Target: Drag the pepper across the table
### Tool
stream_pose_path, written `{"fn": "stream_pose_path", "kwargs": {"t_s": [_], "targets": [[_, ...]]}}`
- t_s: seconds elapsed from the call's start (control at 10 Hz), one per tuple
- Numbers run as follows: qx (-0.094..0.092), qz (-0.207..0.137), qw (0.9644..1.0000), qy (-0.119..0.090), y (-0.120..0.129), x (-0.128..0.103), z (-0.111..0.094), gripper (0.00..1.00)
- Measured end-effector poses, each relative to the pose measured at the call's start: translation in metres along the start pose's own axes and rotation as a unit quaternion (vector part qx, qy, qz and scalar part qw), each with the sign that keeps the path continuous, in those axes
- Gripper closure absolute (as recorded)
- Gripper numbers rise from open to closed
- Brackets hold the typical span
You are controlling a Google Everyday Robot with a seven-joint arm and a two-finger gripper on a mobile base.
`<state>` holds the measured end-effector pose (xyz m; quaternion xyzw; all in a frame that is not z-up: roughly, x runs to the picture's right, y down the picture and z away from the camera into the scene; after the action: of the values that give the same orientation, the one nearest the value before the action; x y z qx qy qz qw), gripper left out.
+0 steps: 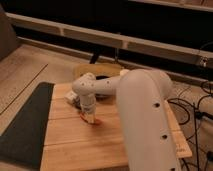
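1. The gripper (89,116) reaches down at the frame's centre-left, fingers clenched on the pepper (93,120).
2. The pepper, small and orange-red, is held at the wooden surface (75,145), between the fingers.
3. A dark grey mat (25,125) lies at the left, beside the surface.
4. A dark bowl (105,95) sits behind the white arm (145,115), mostly hidden.

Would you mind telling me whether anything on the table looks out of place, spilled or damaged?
Nothing stands out. The gripper is down at the pepper on the wooden table, jaws shut on it. No spill or damage shows. The dark mat lies flat along the table's left edge.
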<state>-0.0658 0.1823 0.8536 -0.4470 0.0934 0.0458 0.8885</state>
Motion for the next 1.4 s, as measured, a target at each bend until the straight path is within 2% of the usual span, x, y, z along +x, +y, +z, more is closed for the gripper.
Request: {"fn": "stream_pose_path", "kwargs": {"t_s": [0.1, 0.3, 0.5, 0.6, 0.7, 0.9, 1.0, 1.2, 1.4], "targets": [[-0.009, 0.011, 0.9996, 0.026, -0.002, 0.013, 0.001, 0.82], [-0.019, 0.044, 0.9964, 0.069, -0.015, 0.039, 0.003, 0.82], [-0.024, 0.071, 0.9919, 0.102, -0.029, 0.058, 0.006, 0.82], [-0.023, 0.087, 0.9896, 0.112, -0.04, 0.068, 0.008, 0.82], [-0.019, 0.1, 0.9884, 0.113, -0.048, 0.076, 0.009, 0.82], [0.0, 0.136, 0.9853, 0.103, -0.07, 0.101, 0.007, 0.82], [0.011, 0.155, 0.9827, 0.101, -0.079, 0.118, 0.002, 0.82], [0.028, 0.187, 0.9774, 0.094, -0.089, 0.155, -0.008, 0.82], [0.037, 0.209, 0.9739, 0.08, -0.095, 0.179, -0.012, 0.82]]}}
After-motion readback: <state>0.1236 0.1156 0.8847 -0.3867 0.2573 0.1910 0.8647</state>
